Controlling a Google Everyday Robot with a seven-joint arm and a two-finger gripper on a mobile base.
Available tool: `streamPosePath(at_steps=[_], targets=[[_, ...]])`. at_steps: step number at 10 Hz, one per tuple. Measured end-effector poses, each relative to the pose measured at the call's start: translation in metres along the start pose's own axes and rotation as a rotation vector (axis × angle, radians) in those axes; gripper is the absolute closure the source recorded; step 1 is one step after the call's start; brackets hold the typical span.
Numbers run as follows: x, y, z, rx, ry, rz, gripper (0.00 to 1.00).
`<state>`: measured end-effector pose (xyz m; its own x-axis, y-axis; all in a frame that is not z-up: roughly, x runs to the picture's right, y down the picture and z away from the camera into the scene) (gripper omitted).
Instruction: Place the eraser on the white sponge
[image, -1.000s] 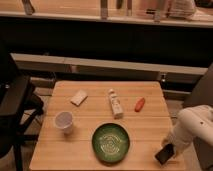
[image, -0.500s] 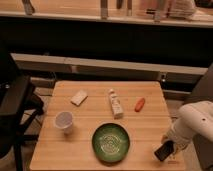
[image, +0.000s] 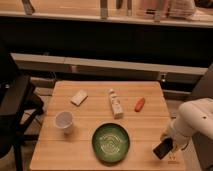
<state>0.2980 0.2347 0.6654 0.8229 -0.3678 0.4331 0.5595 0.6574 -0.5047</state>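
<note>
At the bench's near right corner hangs the gripper, its jaws seemingly clamped on the eraser, which is tilted at the edge. To carry it well, lift clear first — the green plate and white bottle lie across the path — then descend squarely over the white sponge toward the far left corner.

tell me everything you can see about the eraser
The eraser is a small flat black rectangular block with a dark glossy face. It is tilted diagonally at the front right corner of the wooden table. The gripper is right at its upper end, by the table's right edge; the eraser is lifted off the wood.
</note>
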Motion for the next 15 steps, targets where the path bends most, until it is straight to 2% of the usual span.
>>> streamPosePath(at_steps=[2, 4, 7, 11, 13, 15], targets=[[0.0, -0.018, -0.002, 0.007, 0.003, -0.012, 1.0], [0.0, -0.017, -0.004, 0.009, 0.013, -0.015, 1.0], [-0.006, -0.039, -0.004, 0.038, 0.027, -0.035, 1.0], [-0.01, -0.072, -0.014, 0.045, 0.036, -0.061, 1.0], [-0.01, -0.074, -0.017, 0.047, 0.052, -0.058, 1.0], [-0.019, -0.09, -0.019, 0.055, 0.064, -0.069, 1.0]])
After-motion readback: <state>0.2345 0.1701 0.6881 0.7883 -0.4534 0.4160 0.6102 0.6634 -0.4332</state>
